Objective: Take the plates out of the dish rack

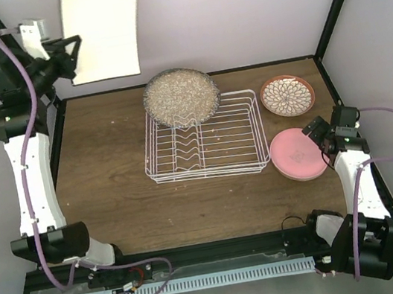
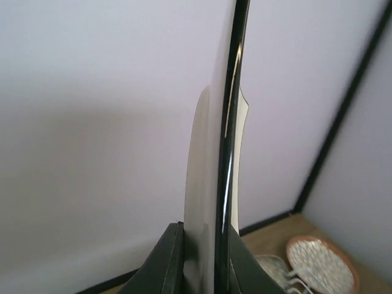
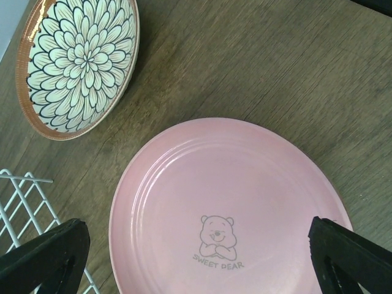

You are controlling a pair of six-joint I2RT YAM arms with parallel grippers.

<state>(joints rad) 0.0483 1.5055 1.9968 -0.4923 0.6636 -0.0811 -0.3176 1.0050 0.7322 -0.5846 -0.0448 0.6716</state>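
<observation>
The left hand (image 1: pixel 68 57) is up high over the far left corner of the bench (image 1: pixel 112 184). It grips one edge of the cream plate (image 1: pixel 103 30), which hangs in the air, off the bench. In the left wrist view the plate shows edge-on between the two fingers (image 2: pixel 162 263).

The rack (image 1: pixel 207 141) sits in the middle of the bench. The speckled plate (image 1: pixel 181 97) stands tilted in its far end.

Right of the rack, near the far right corner, the flower plate (image 1: pixel 287 95) lies flat on the bench. A bit nearer, by the right edge, lies the pink plate (image 1: pixel 293 159), with a little bear (image 3: pixel 215 231) drawn on it. The right hand (image 1: pixel 317 136) is over the pink plate with its fingers spread wide, holding nothing.
</observation>
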